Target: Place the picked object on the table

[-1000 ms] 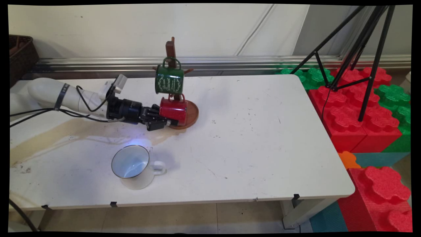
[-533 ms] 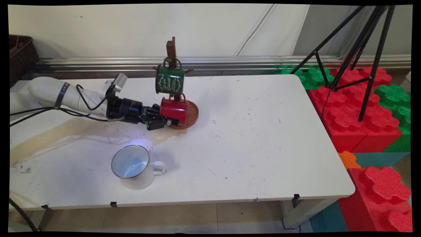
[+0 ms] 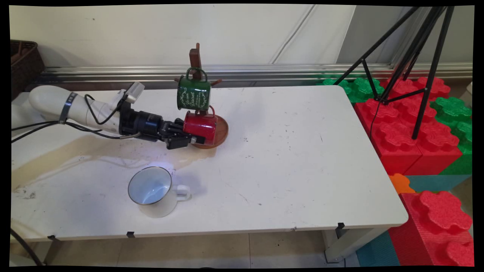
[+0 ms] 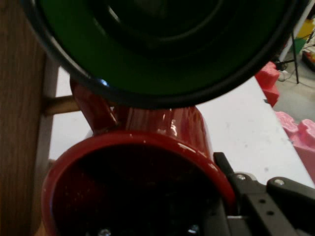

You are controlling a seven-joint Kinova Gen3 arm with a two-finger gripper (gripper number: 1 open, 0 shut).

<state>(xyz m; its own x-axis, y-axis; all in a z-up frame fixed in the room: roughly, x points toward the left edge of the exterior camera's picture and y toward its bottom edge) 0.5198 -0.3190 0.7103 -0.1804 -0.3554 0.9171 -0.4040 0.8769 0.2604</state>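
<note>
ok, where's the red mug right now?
Main view, left of centre: the red mug is in the gripper beside the wooden mug tree, over its round base, just below the hanging green mug.

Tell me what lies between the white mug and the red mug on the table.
Only bare, stained table; nothing stands between the white mug and the red mug, which the gripper holds. The main view shows it.

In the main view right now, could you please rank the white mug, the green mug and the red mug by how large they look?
1. White mug: clearly largest, though it stands nearest the camera.
2. Green mug and red mug: these look alike; the end effector hides part of the red one, so I will not rank them.
</note>
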